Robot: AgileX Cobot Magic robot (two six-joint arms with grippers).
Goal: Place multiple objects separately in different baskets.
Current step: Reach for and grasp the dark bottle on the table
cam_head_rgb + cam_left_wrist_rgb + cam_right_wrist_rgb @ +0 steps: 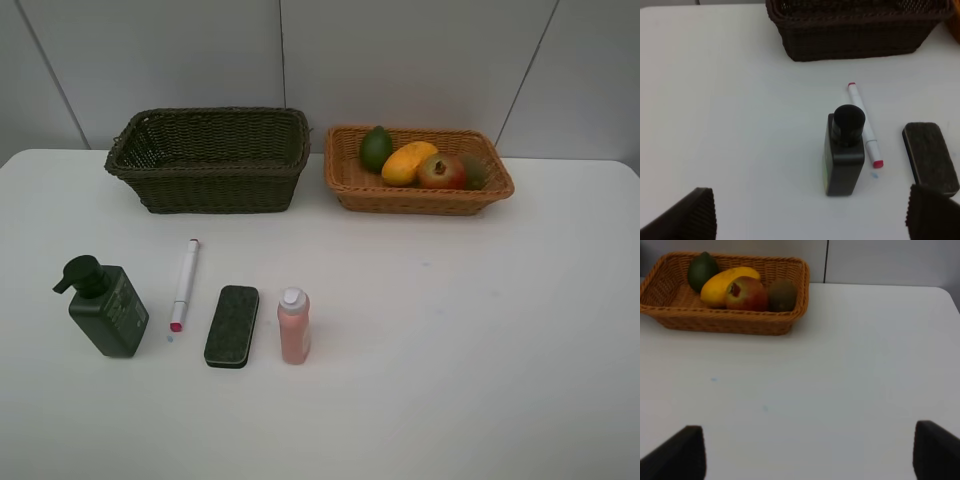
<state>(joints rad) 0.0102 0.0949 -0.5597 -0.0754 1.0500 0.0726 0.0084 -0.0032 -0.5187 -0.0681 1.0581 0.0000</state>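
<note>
White table (450, 330) against a grey panelled wall. Seen from the high camera, a dark basket (215, 185) and an orange basket (420, 200) stand side by side at the back, close but apart. The orange one holds an avocado (376, 148), mango (409, 163), pomegranate (441, 172) and kiwi (473, 172), packed together. Nearer the front, on the left half, four things lie in a row on the table: a pump bottle (108, 307), a marker (184, 284), an eraser (232, 326) and a pink bottle (294, 325), each apart from the next. No arm shows in this view.

On the left wrist camera, the left jaws stand wide, their ribbed fingertips (687, 217) holding nothing. Ahead of them the pump bottle (844, 155) stands upright, the marker (864, 125) just beside it, the eraser (931, 157) further over, the dark basket (855, 40) beyond.

On the right wrist camera, the right jaws are also wide and hold nothing, dark fingertips (677, 455) over bare table. The orange basket (725, 322) sits well ahead with all four fruits in it.
</note>
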